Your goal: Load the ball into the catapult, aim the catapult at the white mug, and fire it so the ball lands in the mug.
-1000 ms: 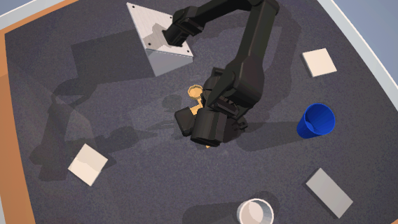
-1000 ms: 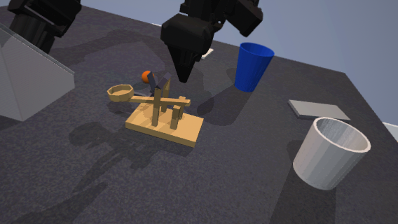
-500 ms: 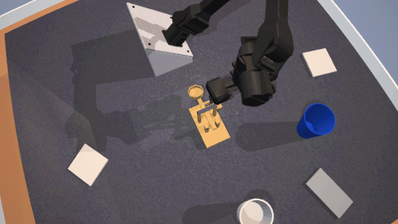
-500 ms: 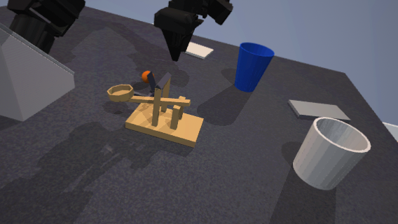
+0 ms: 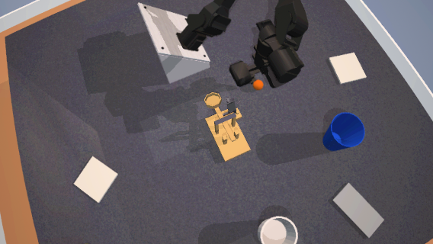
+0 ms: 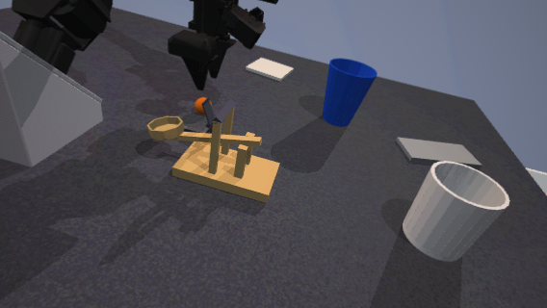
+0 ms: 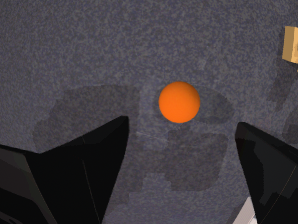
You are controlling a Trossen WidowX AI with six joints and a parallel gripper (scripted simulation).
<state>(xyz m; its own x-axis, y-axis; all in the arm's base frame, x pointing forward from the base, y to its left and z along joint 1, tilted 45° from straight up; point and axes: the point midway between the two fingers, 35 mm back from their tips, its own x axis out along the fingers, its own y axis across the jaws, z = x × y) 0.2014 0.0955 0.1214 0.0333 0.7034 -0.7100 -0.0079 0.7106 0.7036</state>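
Note:
The orange ball (image 5: 258, 85) (image 6: 202, 106) (image 7: 179, 102) lies on the dark table behind the catapult. My gripper (image 6: 207, 83) (image 7: 184, 127) is open and empty above the ball; in the wrist view the ball shows slightly beyond the fingertips, between their lines. The wooden catapult (image 5: 238, 148) (image 6: 260, 179) stands flat, its arm about level and its cup (image 5: 213, 100) (image 6: 166, 129) empty. The cup end faces away from the white mug (image 5: 274, 229) (image 6: 433, 221), and the base's long axis points roughly towards it. The mug stands upright.
A blue cup (image 5: 348, 130) (image 6: 347, 96) stands to the right. A grey slab (image 5: 358, 210) (image 6: 435, 150) lies near the mug. White tiles (image 5: 347, 68) (image 5: 95, 179) lie right and left. A sloped grey block (image 5: 187, 68) (image 6: 63, 113) stands behind the catapult, with another dark arm part over it.

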